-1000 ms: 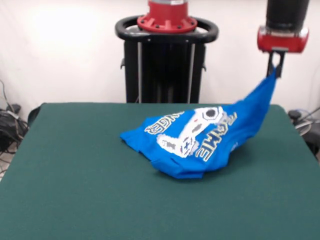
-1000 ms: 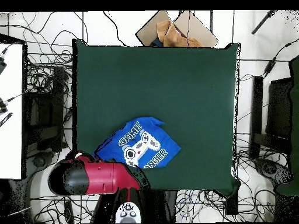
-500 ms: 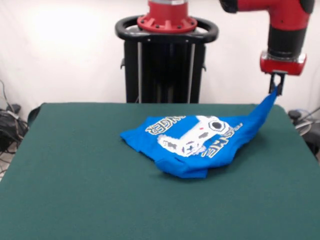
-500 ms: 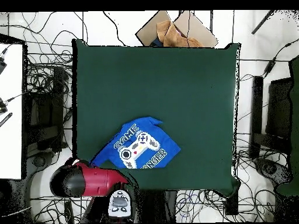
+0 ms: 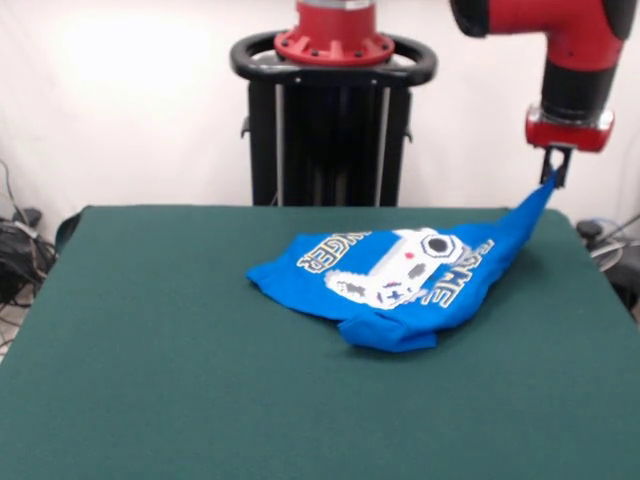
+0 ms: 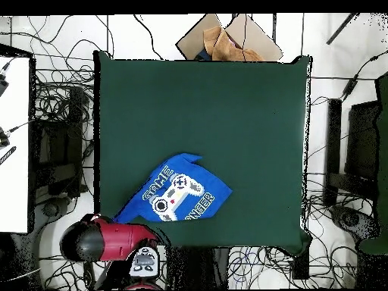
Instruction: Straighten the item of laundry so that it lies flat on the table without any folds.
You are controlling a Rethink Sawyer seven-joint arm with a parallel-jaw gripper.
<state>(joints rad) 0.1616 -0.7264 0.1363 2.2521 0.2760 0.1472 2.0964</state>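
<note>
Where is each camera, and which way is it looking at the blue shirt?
Front view: sits across the table, facing the pedestal; the red arm comes down at upper right, its gripper pinching a corner of the T-shirt.
Overhead view: hangs above, looking straight down on the table; the arm shows at bottom left, by the T-shirt.
Both share the shirt, table and arm, turned half round against each other.

Gripper [image 5: 553, 180] lower, shirt [image 5: 400, 285] corner dragged out; shirt flatter, shifted w/ it.
</note>
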